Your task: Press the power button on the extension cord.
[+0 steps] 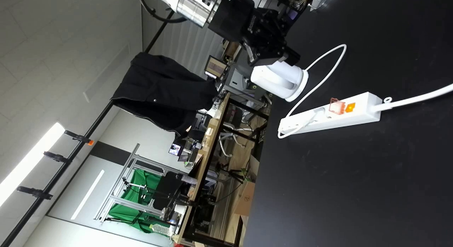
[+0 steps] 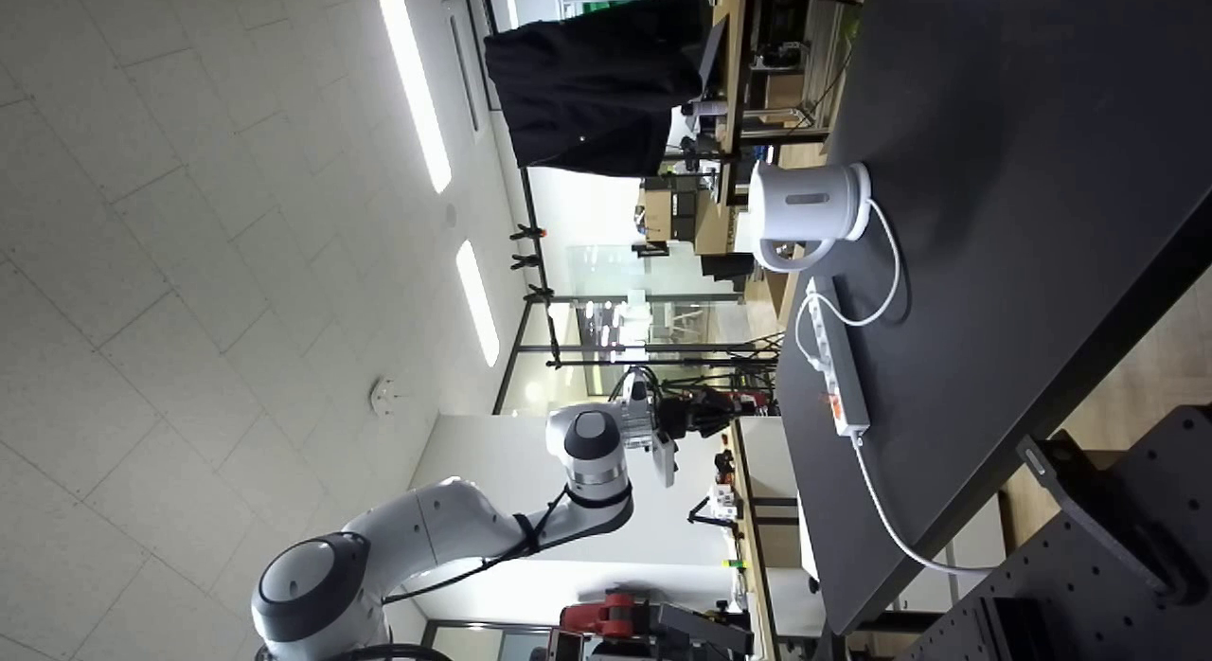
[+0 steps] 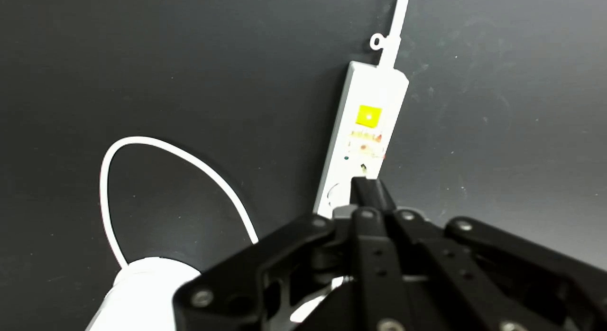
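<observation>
The extension cord is a long white strip lying on the dark table, in both exterior views and the wrist view. Its power button is a small orange square near the cable end and looks yellow in the wrist view. A translucent reddish flap stands up beside it. My gripper is shut and empty, above the table and apart from the strip, also in an exterior view. In the wrist view its fingertips cover part of the sockets; the button is beyond them.
A white kettle stands near the strip's far end, also in an exterior view and the wrist view. Its looped white cable runs to a plug in the strip. The strip's own cable leads over the table edge.
</observation>
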Tool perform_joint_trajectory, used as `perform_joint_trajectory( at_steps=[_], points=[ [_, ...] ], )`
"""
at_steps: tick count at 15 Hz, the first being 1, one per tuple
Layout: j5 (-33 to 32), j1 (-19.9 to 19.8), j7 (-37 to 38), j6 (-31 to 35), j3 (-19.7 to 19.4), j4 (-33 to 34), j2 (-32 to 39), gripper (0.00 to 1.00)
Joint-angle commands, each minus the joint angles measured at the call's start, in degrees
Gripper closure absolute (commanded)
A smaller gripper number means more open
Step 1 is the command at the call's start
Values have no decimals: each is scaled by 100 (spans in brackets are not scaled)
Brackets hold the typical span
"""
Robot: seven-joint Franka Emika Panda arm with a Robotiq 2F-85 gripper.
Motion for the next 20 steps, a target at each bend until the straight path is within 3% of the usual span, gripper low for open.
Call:
perform_joint_trajectory(
  at_steps=[1, 8, 11, 14, 17, 20],
  points=[
    [147, 168, -76, 61, -151, 331, 482, 100],
    [953, 178, -444, 521, -92, 550, 1219, 100],
    [1839, -256, -1218, 1145, 306, 473, 1459, 100],
    [2746, -983, -2112, 1308, 1010, 565, 1743, 100],
    [3160, -1474, -2628, 1303, 1408, 635, 1958, 100],
    [3297, -1742, -2879, 1271, 1539, 667, 2096, 100]
  ],
)
